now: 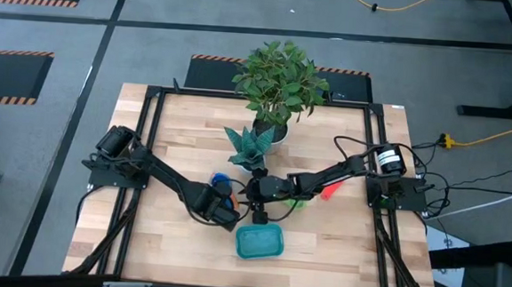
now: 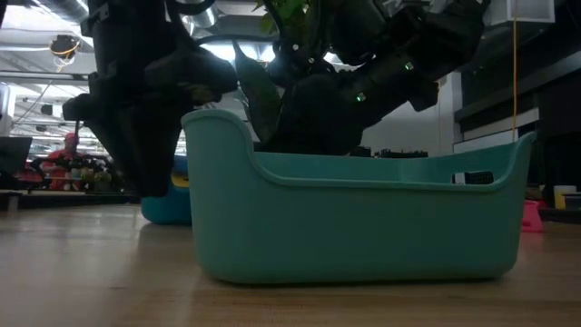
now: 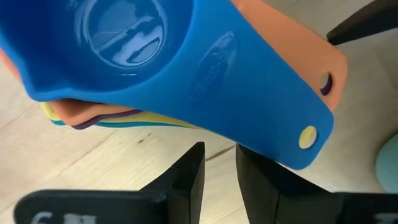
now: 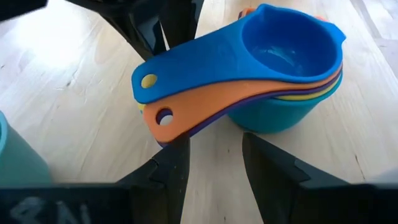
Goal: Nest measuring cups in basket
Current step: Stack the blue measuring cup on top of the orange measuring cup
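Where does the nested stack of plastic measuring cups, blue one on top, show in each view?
High view: nested stack of measuring cups between both grippers, above the teal plastic basket.
Low view: teal bottom cup left of the basket.
Left wrist view: stack across the upper part of the frame.
Right wrist view: stack upper right.
Shared landmark: the basket.

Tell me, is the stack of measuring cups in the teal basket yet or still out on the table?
Out. The nested measuring cups sit on the bare wooden table, beside the basket, not inside it.
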### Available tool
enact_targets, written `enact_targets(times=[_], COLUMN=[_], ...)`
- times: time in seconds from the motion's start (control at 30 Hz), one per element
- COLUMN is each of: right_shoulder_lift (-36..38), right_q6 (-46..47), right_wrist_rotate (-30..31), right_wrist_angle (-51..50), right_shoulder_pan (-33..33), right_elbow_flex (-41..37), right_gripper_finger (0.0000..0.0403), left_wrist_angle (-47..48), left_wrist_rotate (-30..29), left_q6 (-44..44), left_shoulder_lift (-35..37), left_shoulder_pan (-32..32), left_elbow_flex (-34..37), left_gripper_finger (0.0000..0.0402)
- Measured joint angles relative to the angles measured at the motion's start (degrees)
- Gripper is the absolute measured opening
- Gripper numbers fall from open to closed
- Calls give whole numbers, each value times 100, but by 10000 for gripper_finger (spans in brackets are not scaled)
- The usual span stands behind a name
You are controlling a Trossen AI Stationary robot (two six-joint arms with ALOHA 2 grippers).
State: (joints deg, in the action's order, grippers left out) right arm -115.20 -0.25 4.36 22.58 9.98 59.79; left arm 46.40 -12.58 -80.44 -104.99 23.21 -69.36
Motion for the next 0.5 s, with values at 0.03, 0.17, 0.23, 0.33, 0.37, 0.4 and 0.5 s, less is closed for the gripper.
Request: enact_targets(times=[0.03, 0.17, 0.23, 0.33, 0.37, 0.4, 0.5], right_shoulder_lift=[-20, -32, -32, -37, -37, -37, -39], right_q6=[0, 13, 15, 17, 17, 13, 38], right_wrist_rotate=[-2, -109, -140, -153, -150, -148, -151], right_wrist_angle=[47, 141, 199, 329, 344, 340, 332], right_shoulder_pan=[0, 22, 50, 91, 103, 109, 114], right_elbow_flex=[0, 2, 2, 0, 0, 0, 0], right_gripper_finger=[152, 152, 152, 152, 152, 152, 152], left_wrist_angle=[-12, -93, -117, -121, -121, -121, -110], left_wrist_rotate=[-4, -31, -42, -45, -44, -44, -44], left_q6=[-1, 0, 0, 2, 2, 4, 4], left_shoulder_lift=[0, 0, 0, 0, 0, 2, 2], left_shoulder_pan=[-6, -44, -77, -113, -120, -126, -129], left_elbow_flex=[0, 0, 0, -1, -2, -2, -2], left_gripper_finger=[85, 85, 85, 85, 85, 85, 85])
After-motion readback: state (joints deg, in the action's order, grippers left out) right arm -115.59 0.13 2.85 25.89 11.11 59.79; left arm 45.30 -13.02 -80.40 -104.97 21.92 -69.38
